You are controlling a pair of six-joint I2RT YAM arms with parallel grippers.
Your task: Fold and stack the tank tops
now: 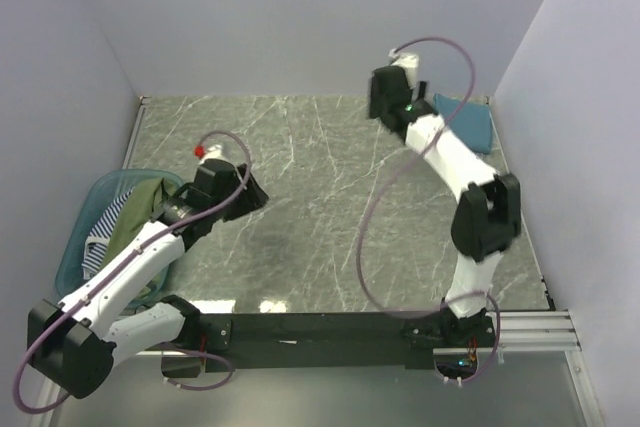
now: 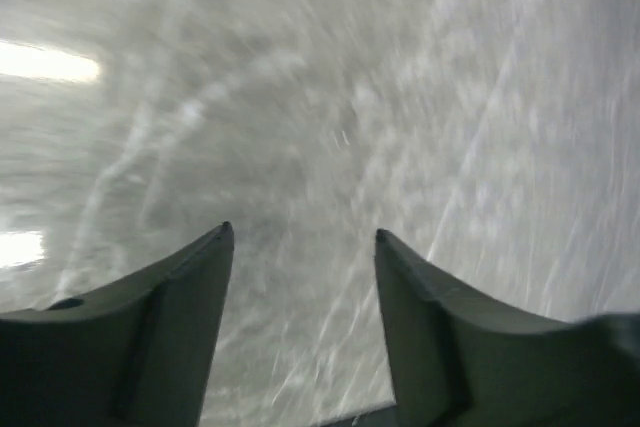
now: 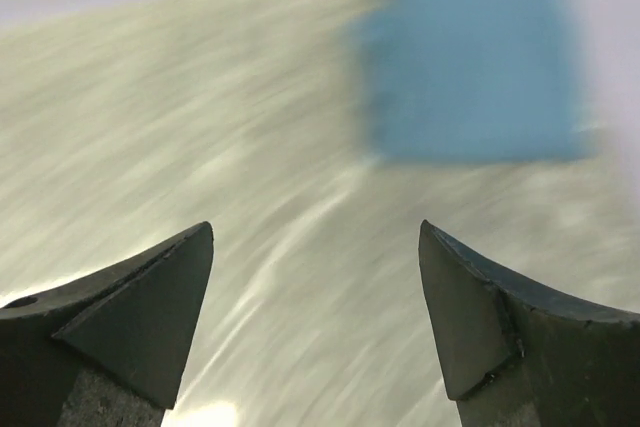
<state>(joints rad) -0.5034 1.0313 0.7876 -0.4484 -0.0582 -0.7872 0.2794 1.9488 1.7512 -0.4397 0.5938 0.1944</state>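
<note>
- Teal-blue tank top [image 1: 468,122]: folded into a flat, neat rectangle on the marble table [image 1: 310,197], in its far right corner close to the right wall [image 1: 585,167]; it shows as a blurred blue square in the right wrist view
- Olive-green tank top [image 1: 140,212]: crumpled, draped over the rim of the teal tub [image 1: 105,184] at the table's left edge
- Striped tank top [image 1: 98,245]: bunched in the tub, beside the olive one
- Right gripper [image 3: 315,227]: jaws wide, nothing between them, near the folded top but apart from it
- Left gripper [image 2: 300,232]: jaws spread, holding nothing, over marble near the tub
- A broad stretch of marble lies between the two arms
</note>
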